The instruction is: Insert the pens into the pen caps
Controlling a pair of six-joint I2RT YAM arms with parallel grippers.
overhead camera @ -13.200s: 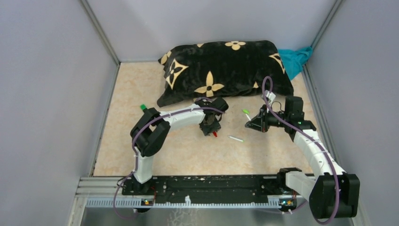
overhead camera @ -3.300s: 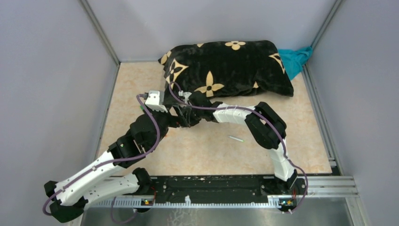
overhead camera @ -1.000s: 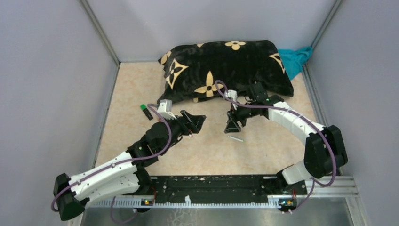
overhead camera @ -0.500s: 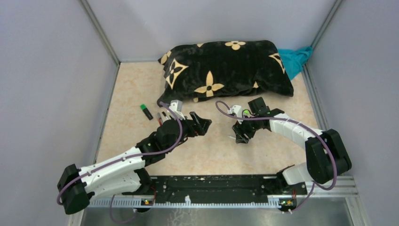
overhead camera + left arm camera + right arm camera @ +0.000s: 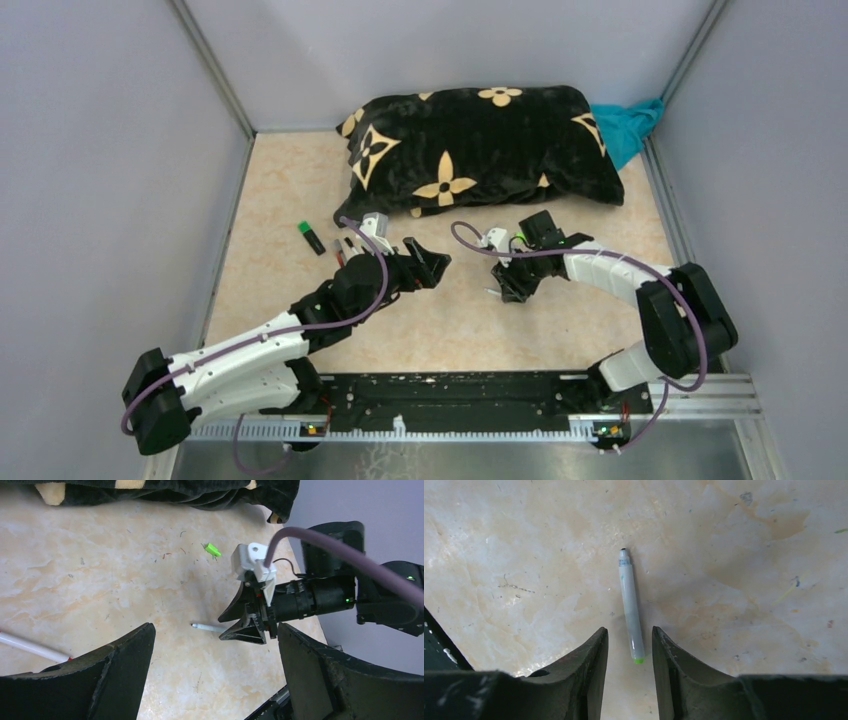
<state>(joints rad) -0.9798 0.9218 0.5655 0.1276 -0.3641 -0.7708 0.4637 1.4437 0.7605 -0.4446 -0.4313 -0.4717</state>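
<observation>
right gripper (image 5: 629,630) is down on the table (image 5: 280,180), centre-right in the top view. Its jaws are half-spread and straddle the green-tipped end of a white pen (image 5: 630,605). The wrist view shows a gap on both sides of the barrel, so it isn't clamped. The pen lies flat, small dark tip toward the top of the wrist frame, green end between the fingertips. Nothing blocks it.

left gripper (image 5: 428,264) is released, jaws spread wide with nothing between them, just left of centre and facing the right gripper. Its camera shows the white pen poking out to the left of the right jaws. A green cap (image 5: 212,549) lies alone higher in that frame, between the pen and the pillow (image 5: 480,140). A second white barrel (image 5: 30,647) runs under the left finger at lower left; can't tell if they touch.

Left of the left arm in the top view lie the black marker with green end (image 5: 312,237) and two slim dark/red pens (image 5: 340,250). They are close together and well apart from the white pen.

The black flower-print pillow fills the back of the table, with a teal cloth (image 5: 630,125) at its right end. The purple cable (image 5: 470,238) loops beside the right wrist.
</observation>
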